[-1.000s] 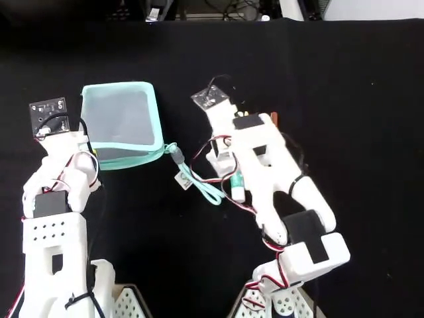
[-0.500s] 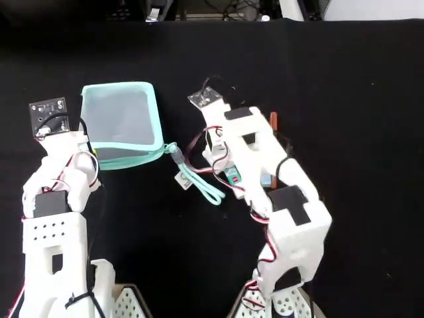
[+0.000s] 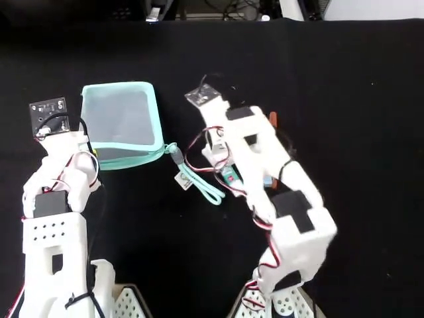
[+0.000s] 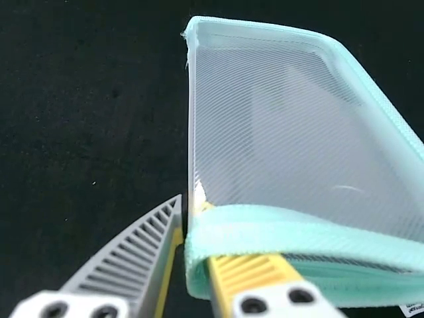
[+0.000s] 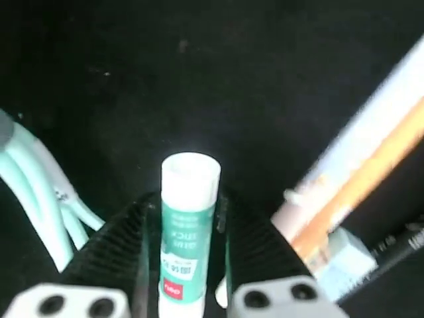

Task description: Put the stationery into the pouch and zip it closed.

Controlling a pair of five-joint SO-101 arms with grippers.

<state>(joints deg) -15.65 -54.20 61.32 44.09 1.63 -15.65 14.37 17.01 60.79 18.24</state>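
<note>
Our right gripper (image 5: 187, 207) is clamped on the glue stick (image 5: 187, 238), whose white cap pokes out past the jaws, near the pouch's cord (image 5: 40, 192). Our left gripper (image 4: 191, 209) pinches the rim of the pouch (image 4: 285, 132), which lies on the counter (image 3: 344, 99).

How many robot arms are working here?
2. The left gripper clamps the pouch's open edge; the right gripper holds a glue stick beside the strap.
</note>
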